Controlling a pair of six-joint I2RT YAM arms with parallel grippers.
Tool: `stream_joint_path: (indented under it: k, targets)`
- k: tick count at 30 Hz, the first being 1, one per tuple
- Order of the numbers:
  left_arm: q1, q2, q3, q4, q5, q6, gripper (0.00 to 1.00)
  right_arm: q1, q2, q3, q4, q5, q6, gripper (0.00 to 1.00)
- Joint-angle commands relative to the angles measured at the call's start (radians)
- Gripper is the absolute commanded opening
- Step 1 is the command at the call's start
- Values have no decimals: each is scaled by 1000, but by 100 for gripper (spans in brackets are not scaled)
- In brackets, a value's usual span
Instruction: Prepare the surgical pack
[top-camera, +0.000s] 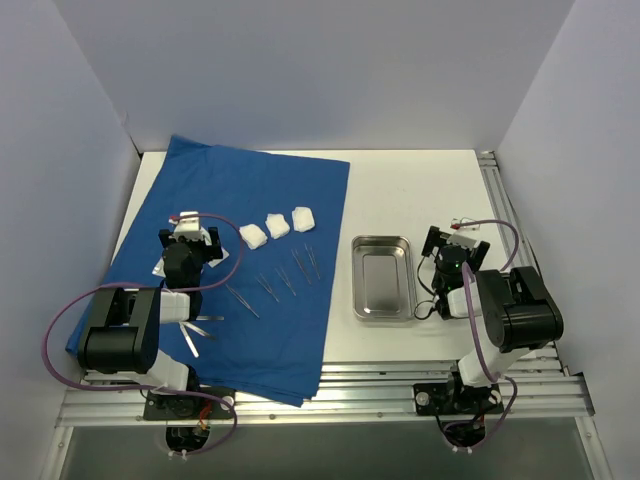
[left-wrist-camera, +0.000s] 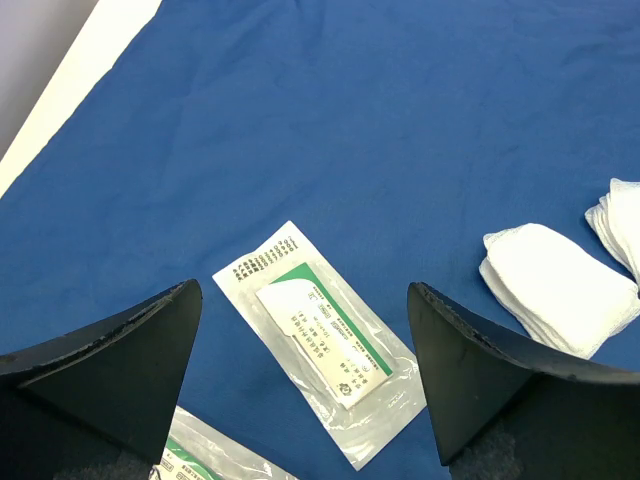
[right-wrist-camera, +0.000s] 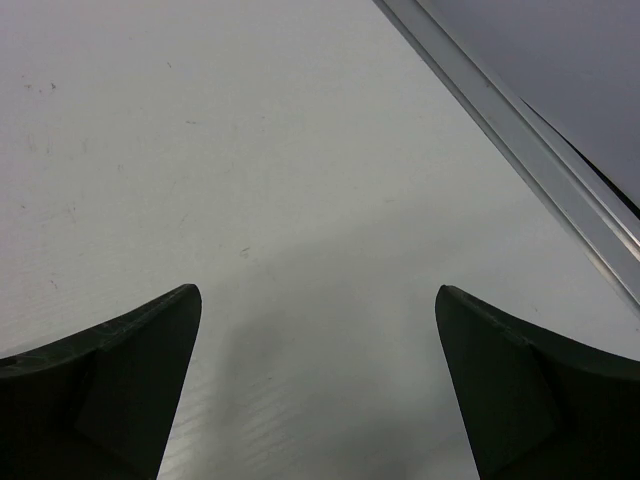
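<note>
The surgical pack lies unpacked. A royal-blue cloth (top-camera: 250, 190) is spread flat on the left of the table. On it sit three white gauze pads (top-camera: 278, 226) and several thin metal instruments (top-camera: 285, 280). The empty steel tray (top-camera: 383, 282) stands on bare table to the cloth's right. My left gripper (top-camera: 190, 230) hangs open over the cloth's left part. In the left wrist view a flat packet (left-wrist-camera: 320, 335) lies on the cloth (left-wrist-camera: 350, 120) under the left gripper (left-wrist-camera: 302, 290), untouched. My right gripper (top-camera: 455, 240) is open over bare table right of the tray, and the right gripper (right-wrist-camera: 317, 290) holds nothing.
A second packet (left-wrist-camera: 210, 455) shows at the lower left of the left wrist view, and gauze pads (left-wrist-camera: 555, 285) to the right. An aluminium rail (right-wrist-camera: 520, 130) runs along the table's right edge. White walls enclose the table on three sides.
</note>
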Motion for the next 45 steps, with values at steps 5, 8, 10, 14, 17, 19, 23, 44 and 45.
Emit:
stream_joint_path:
  k: [5, 8, 10, 14, 17, 19, 23, 44, 45]
  targets:
    - [0, 0, 25, 26, 5, 0, 94, -9, -8, 23, 152, 14, 11, 100]
    - [0, 1, 28, 19, 8, 0, 94, 1, -117, 49, 18, 12, -14, 100]
    - [4, -2, 25, 26, 23, 0, 94, 2, -217, 115, -177, 67, 46, 100]
    - [27, -108, 121, -250, 74, -14, 98, -29, -421, 319, -634, -141, 163, 85]
    - [124, -97, 449, -769, 211, 21, 92, 7, -389, 518, -869, -335, 183, 73]
    - [151, -74, 675, -1119, 221, 59, 88, 137, -346, 691, -998, -308, 157, 71]
    - [216, -90, 886, -1525, 290, 211, 87, 398, -172, 943, -1324, -149, 81, 85]
    - [425, -227, 724, -1796, 286, 265, 92, 691, 413, 1285, -1687, -348, 212, 39]
    - [426, -227, 724, -1795, 289, 264, 92, 692, 418, 1281, -1686, -354, 212, 38]
